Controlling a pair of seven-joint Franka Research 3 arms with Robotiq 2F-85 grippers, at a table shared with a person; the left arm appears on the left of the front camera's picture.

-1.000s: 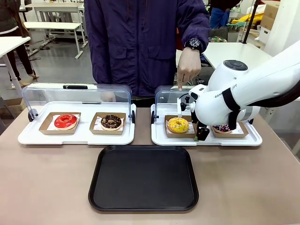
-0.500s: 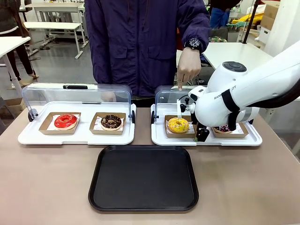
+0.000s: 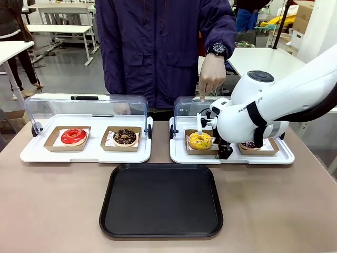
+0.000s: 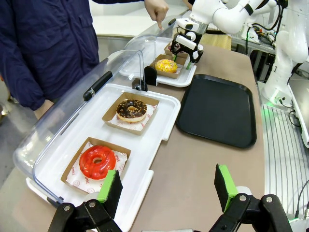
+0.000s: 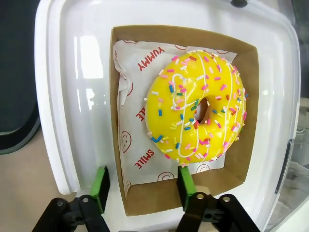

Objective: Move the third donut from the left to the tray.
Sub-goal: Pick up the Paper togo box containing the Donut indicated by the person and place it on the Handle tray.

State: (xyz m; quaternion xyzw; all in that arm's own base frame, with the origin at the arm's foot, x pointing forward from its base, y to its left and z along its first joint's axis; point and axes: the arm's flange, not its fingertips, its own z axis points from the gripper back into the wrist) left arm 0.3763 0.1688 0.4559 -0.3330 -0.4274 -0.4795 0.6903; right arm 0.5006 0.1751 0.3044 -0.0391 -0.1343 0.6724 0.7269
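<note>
The third donut from the left [image 3: 200, 140] has yellow icing with sprinkles and sits in a brown cardboard holder [image 5: 120, 121] on the right white display tray. My right gripper [image 5: 143, 186] hovers low over the holder's near corner. Its green-padded fingers stand apart, one outside the holder's side wall and one inside over the paper. Nothing is pinched. In the left wrist view the same donut [image 4: 165, 65] lies below that gripper [image 4: 187, 46]. The black tray [image 3: 160, 200] lies bare at the table's front middle. My left gripper [image 4: 167, 183] is open above the table beside the left display tray.
The left display tray [image 3: 31, 153] holds a red-iced donut [image 3: 73, 136] and a chocolate donut [image 3: 125, 137]. Another dark donut [image 3: 250, 143] sits behind my right arm. Both clear lids are raised. A person's hand [image 3: 211, 76] points a finger down at the right lid.
My right arm has shifted slightly left and closer over the yellow donut's holder. The donuts, the tray and the person's hand have stayed put.
</note>
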